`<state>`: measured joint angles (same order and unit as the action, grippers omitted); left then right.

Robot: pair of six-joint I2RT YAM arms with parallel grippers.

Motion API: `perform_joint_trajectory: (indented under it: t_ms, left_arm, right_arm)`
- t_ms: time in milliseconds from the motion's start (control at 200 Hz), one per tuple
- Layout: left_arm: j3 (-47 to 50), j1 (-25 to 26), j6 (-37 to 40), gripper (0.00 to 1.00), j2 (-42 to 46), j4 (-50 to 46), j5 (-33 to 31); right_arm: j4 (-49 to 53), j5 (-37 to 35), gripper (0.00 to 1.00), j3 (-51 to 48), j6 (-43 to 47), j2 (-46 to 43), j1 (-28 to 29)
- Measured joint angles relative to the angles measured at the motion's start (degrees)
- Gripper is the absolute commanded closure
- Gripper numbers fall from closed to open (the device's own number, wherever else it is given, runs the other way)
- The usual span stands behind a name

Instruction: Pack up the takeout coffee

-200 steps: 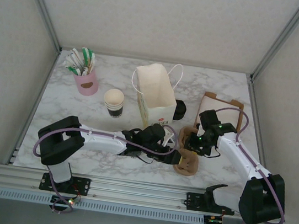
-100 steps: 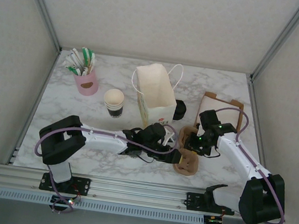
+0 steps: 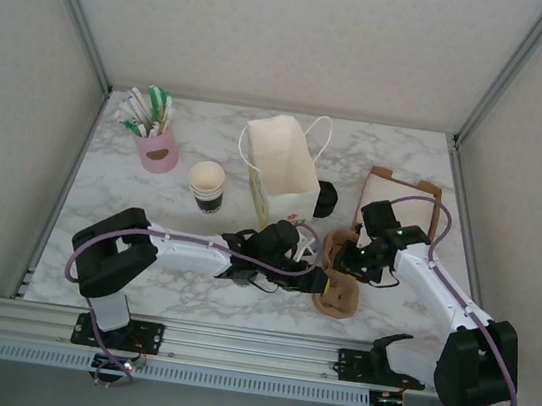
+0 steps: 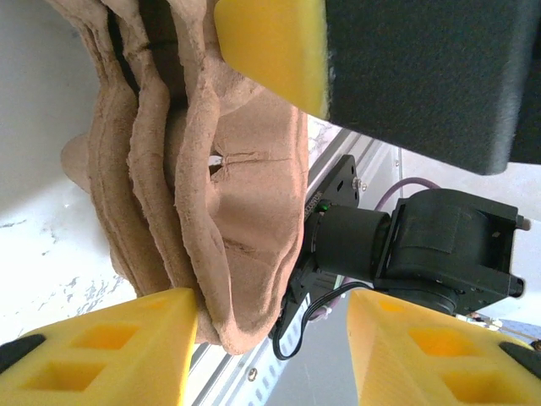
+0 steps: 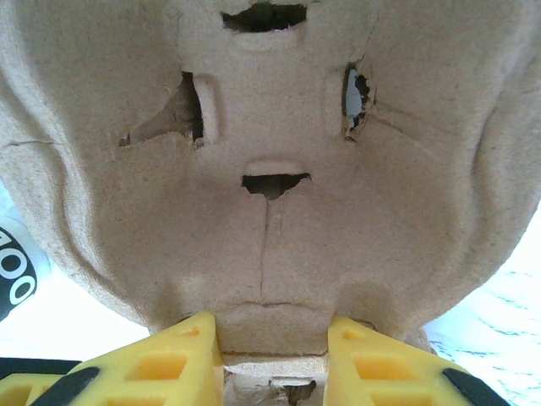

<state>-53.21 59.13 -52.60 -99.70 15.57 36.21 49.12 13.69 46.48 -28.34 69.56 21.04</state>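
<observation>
Marble table (image 3: 121, 192) | right claw (image 5: 272, 326) clamps carrier (image 5: 270, 169), left claw (image 4: 272, 304) apart at stack (image 4: 169, 211) edge | takeout coffee — cannot tell which cup

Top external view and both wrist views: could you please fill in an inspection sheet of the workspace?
Surface: marble table, no spills seen.
Job's things: paper bag upright, mouth open; pulp carrier stack towards the front.
Clutter: pink holder of stirrers; paper cup with cream top; black cylinder beside the bag; flat cardboard.
Grippers: left gripper open, straddling the stack's edge; right gripper shut on one carrier.
Cables: purple cables loop along both arms.
Surroundings: pale walls, aluminium frame.
</observation>
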Motion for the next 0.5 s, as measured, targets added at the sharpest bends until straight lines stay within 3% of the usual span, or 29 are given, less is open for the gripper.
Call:
perform_joint_trajectory:
  t_ms: [501]
  left_arm:
    - [0.0, -0.1, 0.0, 0.49, -0.5, 0.0, 0.1]
  right_arm:
    - [1.9, -0.1, 0.71, 0.5, -0.2, -1.0, 0.2]
